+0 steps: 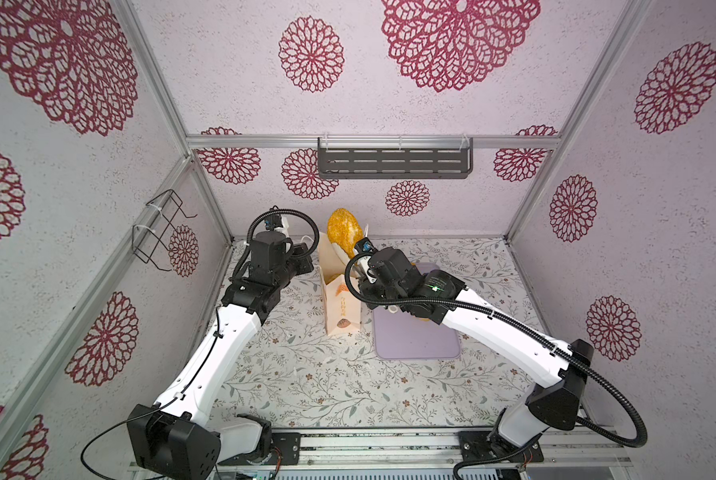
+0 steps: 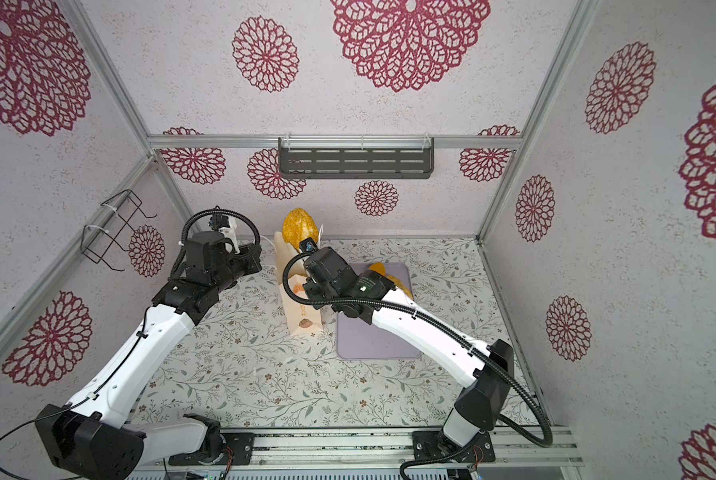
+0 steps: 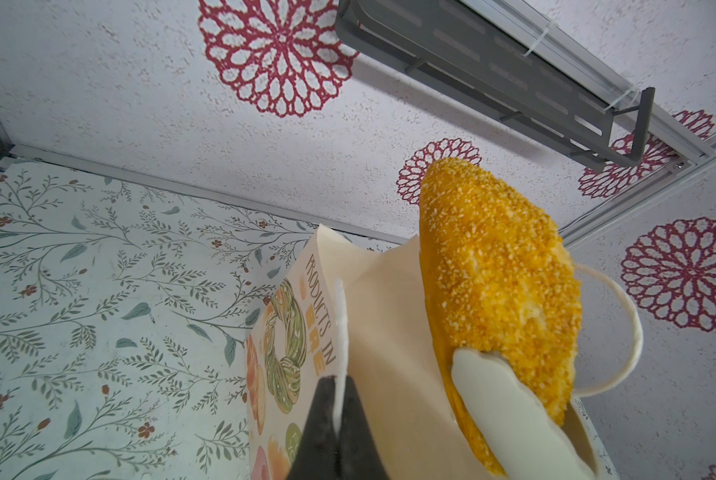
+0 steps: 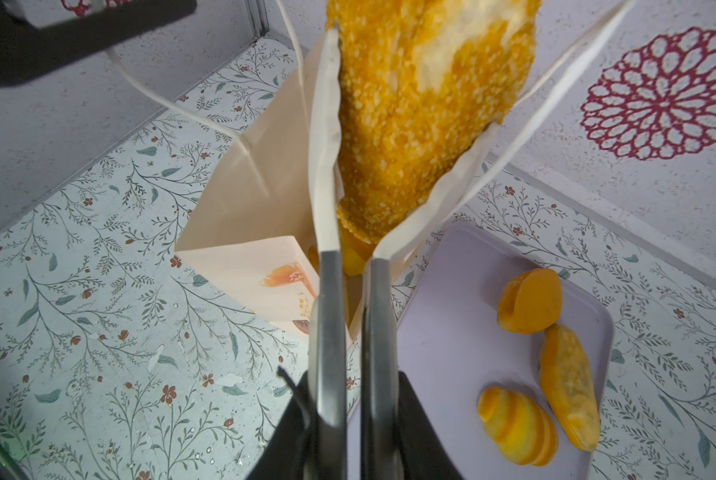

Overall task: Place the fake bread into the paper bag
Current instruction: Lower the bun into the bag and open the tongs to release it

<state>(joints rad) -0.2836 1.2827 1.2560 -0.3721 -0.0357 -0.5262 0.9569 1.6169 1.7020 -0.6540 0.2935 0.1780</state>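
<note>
Spreading under everything is the table [image 1: 306, 386], printed with leaves and small flowers; on it, right of the middle in both top views, lies the tray [image 1: 414, 345], flat and lilac; just beside the tray's left edge stands the bag [image 1: 342, 309], upright, mouth open, cord handles up; the loaf [image 1: 344, 232] comes next, tilted, its lower end down at the bag's mouth and most of its crumbed body above the rim; three smaller breads rest on the tray, a long oval [image 4: 570, 386], a ribbed roll [image 4: 514, 424] and a round one [image 4: 531, 305], close together, the oval touching the round one, all mostly hidden under my right arm in the top views; a bit of orange shows below the loaf's tip, inside the bag as far as I can tell; my right claw [image 4: 410, 104] grasps the loaf, one long pale finger on each side; my left claw [image 3: 337, 382] is clenched on the bag's left handle, the cord pinched between its dark fingertips.
</note>
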